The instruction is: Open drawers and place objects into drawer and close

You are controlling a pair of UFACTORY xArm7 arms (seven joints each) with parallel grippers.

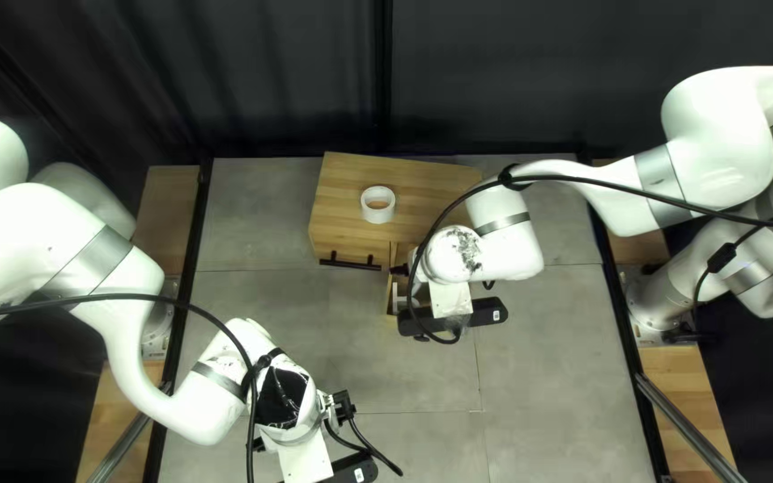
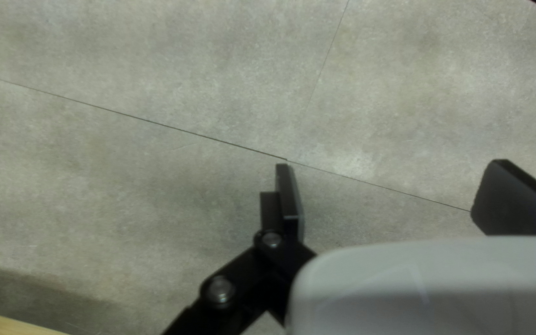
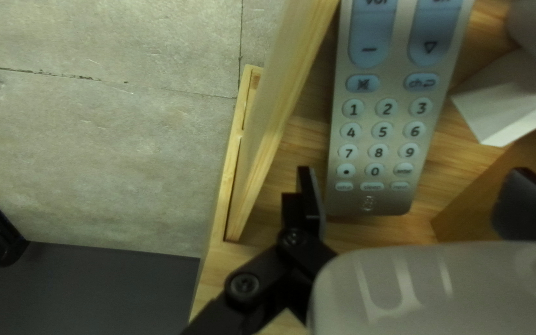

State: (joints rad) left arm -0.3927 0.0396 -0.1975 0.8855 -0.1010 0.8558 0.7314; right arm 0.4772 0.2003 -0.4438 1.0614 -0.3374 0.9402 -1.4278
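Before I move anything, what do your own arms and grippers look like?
My left arm and right arm are glossy white, rounded, with grey bands and black cables. The left has a black patch near its wrist; the right, dark speckles. Left gripper and right gripper have flat black fingers on black links.

open wooden drawer (image 3: 277, 111), grey remote (image 3: 379, 118) flat inside, perhaps white paper (image 3: 510, 93) beside it, tape roll (image 1: 378, 215) atop cabinet (image 1: 342, 201)
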